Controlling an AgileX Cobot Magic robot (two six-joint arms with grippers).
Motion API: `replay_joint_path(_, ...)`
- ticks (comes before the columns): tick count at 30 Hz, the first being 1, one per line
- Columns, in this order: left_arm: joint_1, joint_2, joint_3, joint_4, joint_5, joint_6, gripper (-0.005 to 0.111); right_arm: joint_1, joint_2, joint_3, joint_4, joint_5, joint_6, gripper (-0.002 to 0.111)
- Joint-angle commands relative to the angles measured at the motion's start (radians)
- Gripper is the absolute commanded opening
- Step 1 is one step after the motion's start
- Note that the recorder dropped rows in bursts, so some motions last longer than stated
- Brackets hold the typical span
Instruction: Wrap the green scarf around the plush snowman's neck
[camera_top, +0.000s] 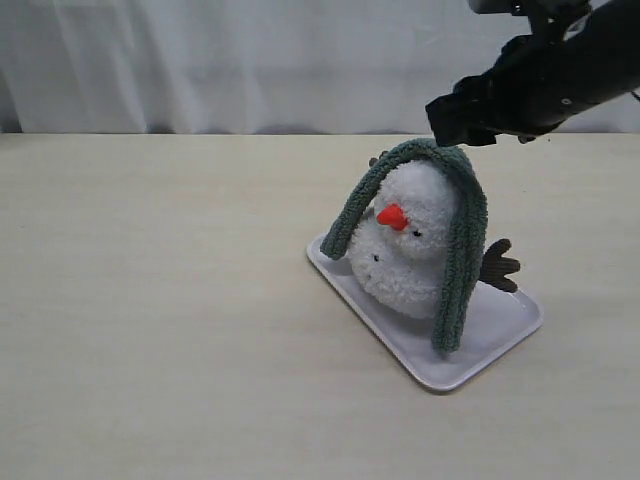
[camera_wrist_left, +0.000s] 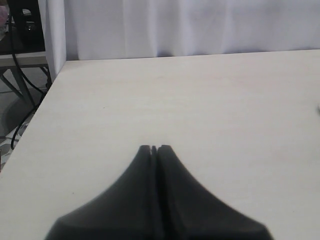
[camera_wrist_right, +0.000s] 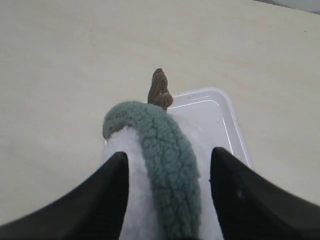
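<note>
one snowman, one scarf — one tray

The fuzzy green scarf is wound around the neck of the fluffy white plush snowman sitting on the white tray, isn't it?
Not quite. The fuzzy green scarf is not around the neck. It lies draped over the top of the head of the fluffy white plush snowman, with its ends hanging down either side, as the exterior view shows. The snowman does sit on the white tray.

The plush snowman sits tilted, orange nose forward — the green scarf arches over its head, ends hanging on both sides.
</note>
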Motion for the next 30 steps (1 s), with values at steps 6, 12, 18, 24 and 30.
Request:
replay_joint_path(6,-0.002,-0.002,0.002,-0.013,-0.031,0.0,0.0,0.001,0.124,-0.118,-0.09,0.163,-0.045,0.054)
replay_joint_path(12,-0.002,-0.002,0.002,-0.013,-0.031,0.0,0.0,0.001,0.121,-0.118,-0.096,0.186,-0.055,0.032)
replay_joint_path(18,-0.002,-0.002,0.002,-0.013,-0.031,0.0,0.0,0.001,0.119,-0.118,-0.064,0.195,-0.123,0.004)
replay_joint_path(24,-0.002,-0.002,0.002,-0.013,-0.031,0.0,0.0,0.001,0.113,-0.118,-0.081,0.13,-0.117,0.004)
replay_joint_path(30,-0.002,-0.002,0.002,-0.013,-0.031,0.0,0.0,0.001,0.118,-0.117,-0.249,0.111,0.043,0.004)
